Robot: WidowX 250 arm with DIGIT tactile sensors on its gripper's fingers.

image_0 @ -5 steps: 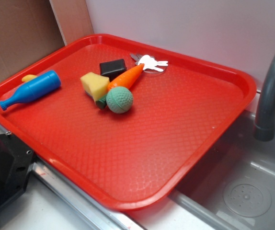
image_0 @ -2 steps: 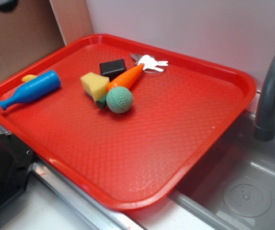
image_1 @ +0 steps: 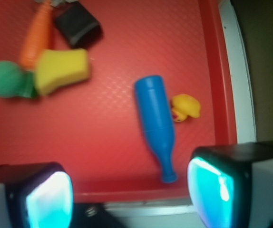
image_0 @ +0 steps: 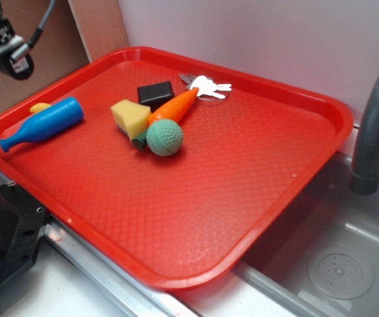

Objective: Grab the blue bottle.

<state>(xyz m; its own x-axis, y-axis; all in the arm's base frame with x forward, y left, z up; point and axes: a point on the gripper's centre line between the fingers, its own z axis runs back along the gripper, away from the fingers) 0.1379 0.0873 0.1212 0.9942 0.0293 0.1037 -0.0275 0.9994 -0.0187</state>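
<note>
Near the tray's left edge the bottle [image_0: 42,123] lies on its side, its base toward the tray's middle and its thin neck pointing at the left front corner, the mouth almost at the rim. A small yellow duck [image_1: 185,108] sits just beside its body on the rim side, touching or nearly so. The gripper [image_0: 8,46] hangs high above and outside the tray's left edge, its jaws spread wide and empty; in the wrist view the two fingers [image_1: 48,197] frame the bottle's neck end from above. The step in hand looks like the approach, with no contact yet. To do it well, I would centre over the thick body rather than the neck, which is thin and likely to slip or pivot. The jaws should straddle the body across its width, so one finger must drop into the narrow space by the duck; aiming slightly toward the neck side of the body may avoid it. The tray [image_0: 242,172] rim is close, so descend straight down. The sponge [image_0: 131,117], ball [image_0: 164,137], carrot [image_0: 173,105] and black block [image_0: 155,93] lie well apart and pose no hindrance.
</note>
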